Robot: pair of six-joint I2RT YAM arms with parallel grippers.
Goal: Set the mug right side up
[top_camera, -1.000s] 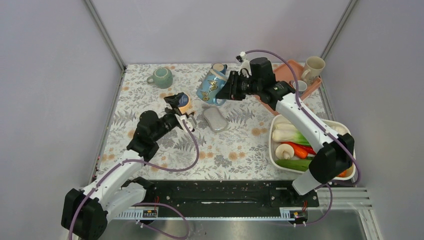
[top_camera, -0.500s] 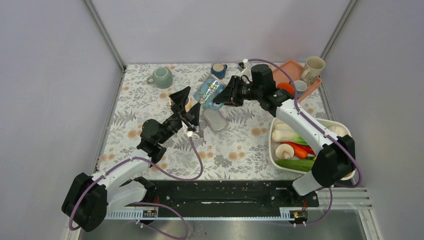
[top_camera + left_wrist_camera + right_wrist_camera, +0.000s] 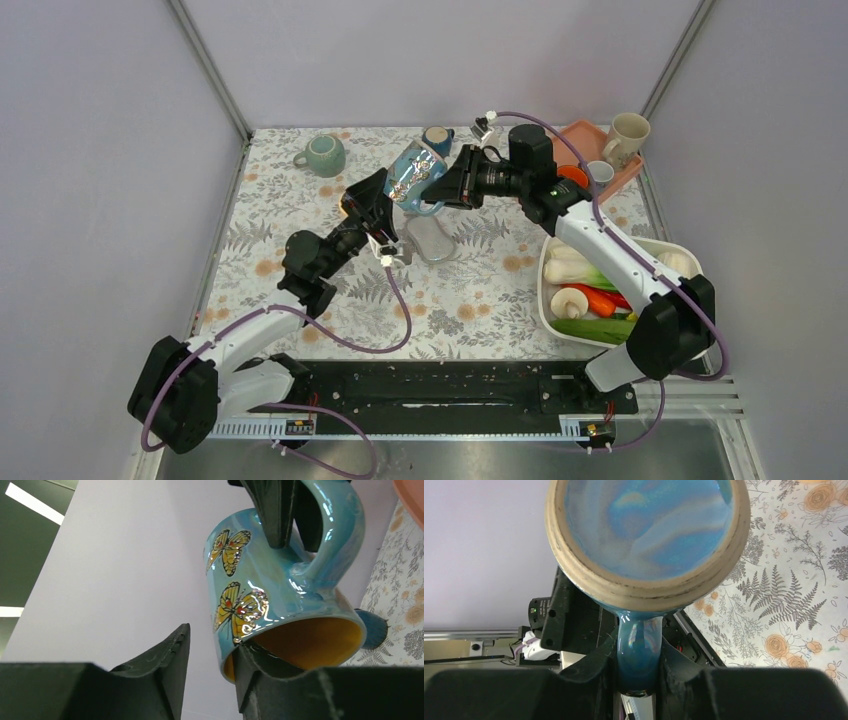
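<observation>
Since a second ago the left claw [image 3: 213, 637] has swung up from the table's middle and narrowed. Its fingers now straddle the rim of the glossy blue ceramic mug painted with yellow butterflies [image 3: 412, 175]. One finger sits in the yellow-glazed mouth and the other stands just outside the wall with a sliver of gap, so it is not yet clenched. The right claw [image 3: 639, 665] is clamped on the looped handle and holds the mug in the air near the table's far edge, mouth tilted downward. The mug's pale ringed base faces the right wrist camera. A grey oval pad [image 3: 432, 240] lies beneath. Open floral-print table [image 3: 450, 310] spreads toward the near edge.
</observation>
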